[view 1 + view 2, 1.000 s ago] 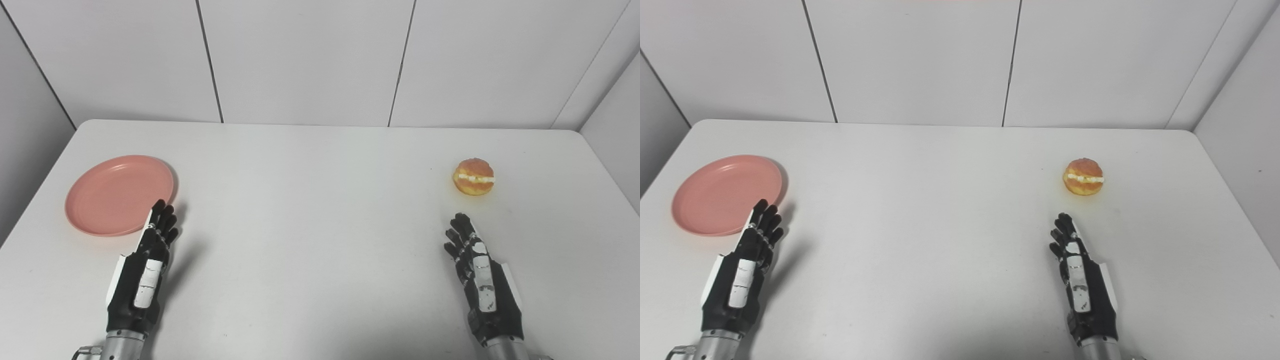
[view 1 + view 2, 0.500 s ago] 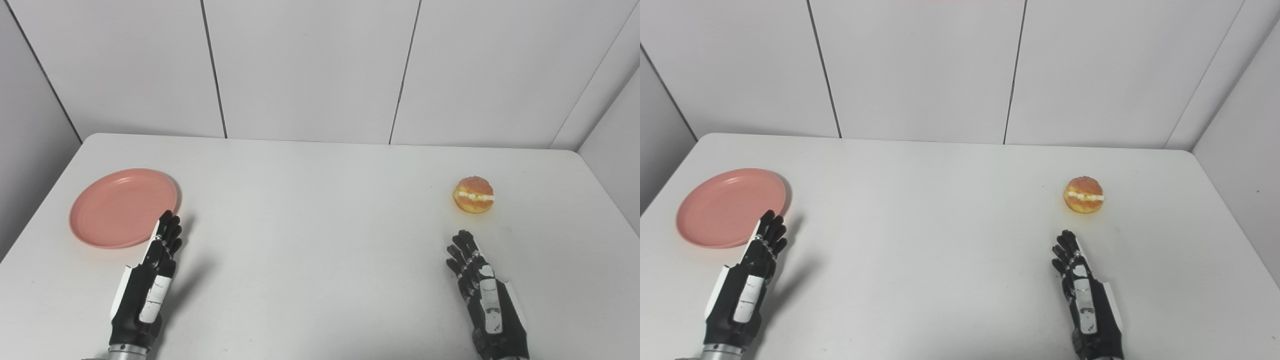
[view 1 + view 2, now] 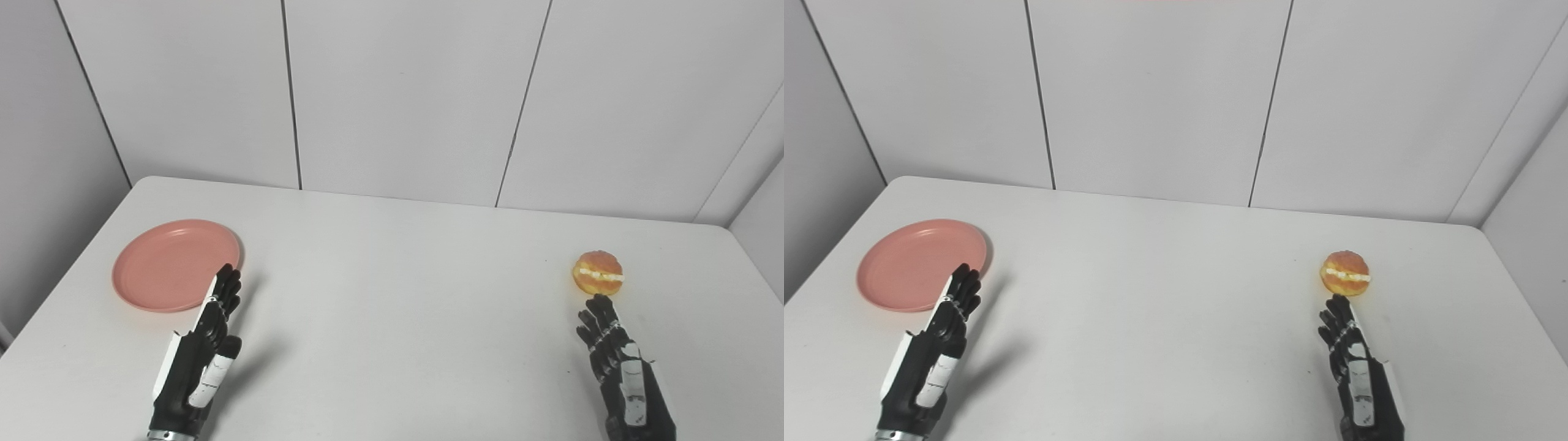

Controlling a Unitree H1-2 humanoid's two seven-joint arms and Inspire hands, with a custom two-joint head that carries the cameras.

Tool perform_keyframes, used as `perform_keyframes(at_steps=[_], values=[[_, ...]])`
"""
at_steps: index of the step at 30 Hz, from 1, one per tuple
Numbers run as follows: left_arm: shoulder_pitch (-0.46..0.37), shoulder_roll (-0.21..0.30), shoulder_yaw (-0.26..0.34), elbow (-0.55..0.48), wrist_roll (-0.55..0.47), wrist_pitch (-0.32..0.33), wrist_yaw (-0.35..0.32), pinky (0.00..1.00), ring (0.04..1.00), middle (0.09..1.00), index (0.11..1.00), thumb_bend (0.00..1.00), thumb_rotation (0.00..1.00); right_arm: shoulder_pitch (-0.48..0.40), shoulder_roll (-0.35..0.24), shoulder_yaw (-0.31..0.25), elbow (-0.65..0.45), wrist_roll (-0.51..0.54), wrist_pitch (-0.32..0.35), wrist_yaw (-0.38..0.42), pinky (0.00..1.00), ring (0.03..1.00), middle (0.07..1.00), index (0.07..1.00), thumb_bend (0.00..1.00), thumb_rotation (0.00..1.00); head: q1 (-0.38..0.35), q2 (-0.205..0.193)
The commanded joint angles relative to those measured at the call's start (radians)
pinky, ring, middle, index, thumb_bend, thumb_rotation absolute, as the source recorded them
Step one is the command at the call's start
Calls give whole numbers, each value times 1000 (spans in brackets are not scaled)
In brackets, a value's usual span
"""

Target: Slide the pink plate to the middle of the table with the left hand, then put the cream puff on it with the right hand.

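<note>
the pink plate (image 3: 175, 265) lay flat near the left edge of the table (image 3: 392, 343), toward the far left corner, so the first step, the slide to the middle, was not yet made. the left hand (image 3: 202, 358) stood edge-on with its fingers straight and together, holding nothing, its fingertips (image 3: 229, 278) over or just at the plate's near right rim; contact could not be told. the cream puff (image 3: 598, 274) sat near the right edge, well apart from the plate. the right hand (image 3: 621, 370) was likewise flat and empty, fingers extended, its tips just short of the puff. by my judgement the next move called for the left hand to come round the plate's left side and push it rightward, keeping it flat, while the right hand waited.
</note>
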Motion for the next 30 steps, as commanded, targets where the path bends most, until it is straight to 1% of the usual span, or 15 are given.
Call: perform_keyframes(at_steps=[1, 7, 15, 19, 21, 22, 23, 25, 30], values=[[2, -92, -58, 159, 16, -26, 25, 1000, 1000, 1000, 1000, 923, 874, 40, -4, -7, 96, 16, -63, 26, 994, 974, 973, 971, 844, 1000, 5, 0], [5, -100, -60, 161, 38, -34, 37, 1000, 1000, 1000, 1000, 946, 887, 36, -10, -11, 109, 32, -66, 42, 1000, 976, 970, 972, 827, 1000, 27, -6], [-7, -109, -67, 192, 55, -56, 45, 1000, 1000, 1000, 1000, 921, 882, 21, -16, -20, 146, 39, -80, 54, 1000, 986, 977, 980, 842, 1000, 58, -29], [-20, -115, -70, 220, 59, -77, 48, 1000, 1000, 1000, 1000, 896, 871, 12, -20, -23, 166, 44, -80, 58, 1000, 987, 979, 983, 838, 1000, 70, -49], [-24, -118, -72, 233, 68, -82, 53, 1000, 1000, 1000, 1000, 887, 869, 7, -22, -27, 182, 49, -82, 59, 1000, 983, 978, 982, 840, 1000, 82, -69], [-25, -119, -73, 237, 70, -82, 54, 1000, 1000, 1000, 1000, 886, 869, 6, -23, -29, 187, 51, -83, 61, 1000, 983, 977, 981, 841, 1000, 82, -69], [-26, -121, -74, 241, 74, -84, 56, 1000, 1000, 1000, 1000, 885, 869, 5, -24, -30, 191, 50, -83, 61, 1000, 982, 977, 980, 842, 1000, 89, -79], [-28, -124, -75, 247, 79, -85, 59, 1000, 1000, 1000, 1000, 873, 865, 4, -27, -29, 197, 51, -82, 66, 1000, 984, 973, 983, 836, 1000, 93, -87], [-36, -128, -73, 260, 88, -86, 68, 1000, 1000, 1000, 1000, 884, 854, -6, -30, -29, 222, 65, -90, 83, 1000, 998, 986, 1000, 817, 1000, 92, -99]])
